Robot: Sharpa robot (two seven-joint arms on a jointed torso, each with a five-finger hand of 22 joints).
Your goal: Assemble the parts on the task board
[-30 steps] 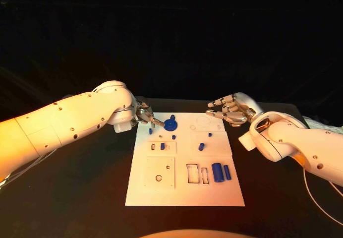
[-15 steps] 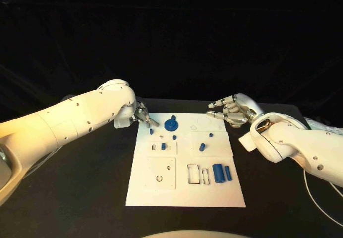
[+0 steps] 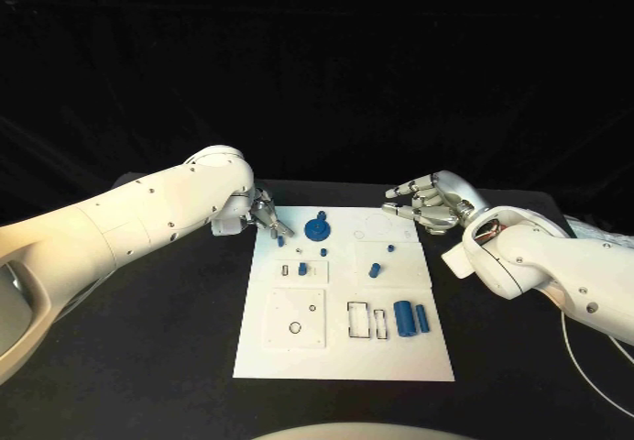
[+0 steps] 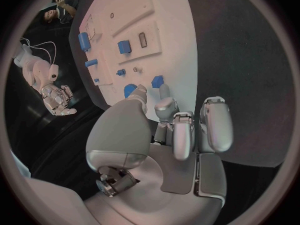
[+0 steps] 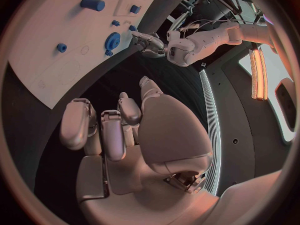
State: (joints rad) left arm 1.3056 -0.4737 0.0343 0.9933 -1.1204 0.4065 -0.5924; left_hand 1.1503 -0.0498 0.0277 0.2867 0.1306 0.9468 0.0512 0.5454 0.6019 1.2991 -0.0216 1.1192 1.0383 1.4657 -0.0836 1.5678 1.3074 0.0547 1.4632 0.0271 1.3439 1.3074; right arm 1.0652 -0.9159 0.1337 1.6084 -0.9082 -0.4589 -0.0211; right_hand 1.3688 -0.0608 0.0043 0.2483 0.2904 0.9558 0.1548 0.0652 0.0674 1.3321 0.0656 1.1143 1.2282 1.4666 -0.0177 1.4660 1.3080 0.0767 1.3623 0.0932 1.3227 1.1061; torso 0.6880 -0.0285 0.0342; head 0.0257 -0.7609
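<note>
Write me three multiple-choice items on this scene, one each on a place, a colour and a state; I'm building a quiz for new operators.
1. Where is the left hand?
A. at the task board's far left corner
B. over the board's near edge
C. off the table

2. What colour is the gear-shaped part?
A. red
B. blue
C. green

3. What is the right hand doing?
A. gripping a cylinder
B. pressing on the board
C. holding nothing

Key: 1 A, the head view shows its fingers at the far left corner of the task board. 2 B, the gear is blue against the white plate. 3 C, the right wrist view shows no part in its fingers, and the hand sits beside the board's far right corner.
</note>
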